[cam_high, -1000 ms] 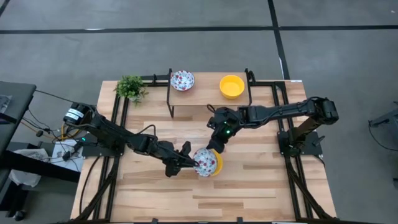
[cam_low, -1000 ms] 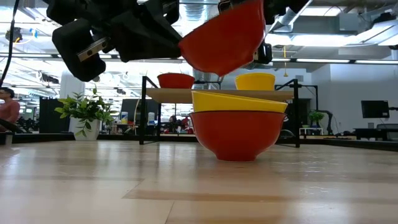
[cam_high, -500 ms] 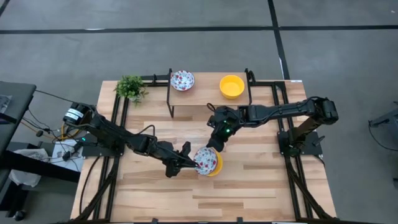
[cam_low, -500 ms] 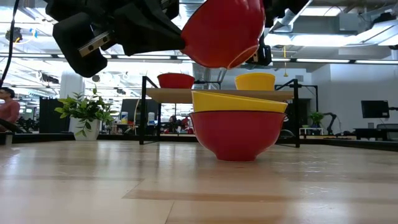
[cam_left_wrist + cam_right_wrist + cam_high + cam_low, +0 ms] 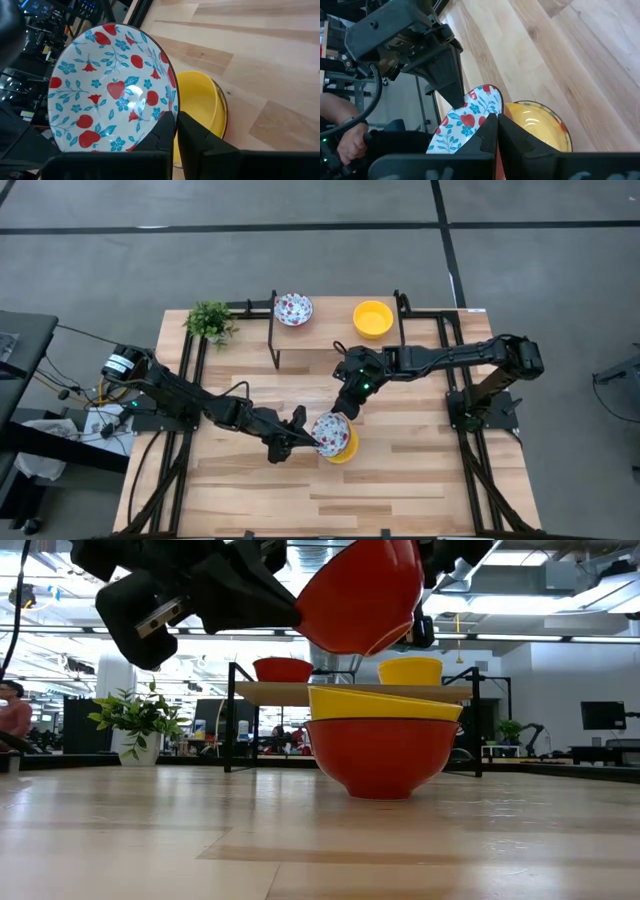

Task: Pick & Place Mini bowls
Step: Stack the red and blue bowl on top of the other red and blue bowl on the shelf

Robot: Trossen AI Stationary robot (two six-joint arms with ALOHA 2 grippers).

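so the left gripper (image 5: 303, 442) is clamped on the rim of a floral bowl (image 5: 329, 434), held tilted just above the stack (image 5: 383, 748) of yellow-in-red bowls mid-table; the stack sits right underneath, a touch right. right gripper (image 5: 347, 408) is just behind, fingers together on the rim too.

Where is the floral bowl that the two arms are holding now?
The white floral-patterned bowl is held tilted in the air near the table's centre, just above the stacked yellow bowl, with the left gripper and right gripper both clamping its rim.
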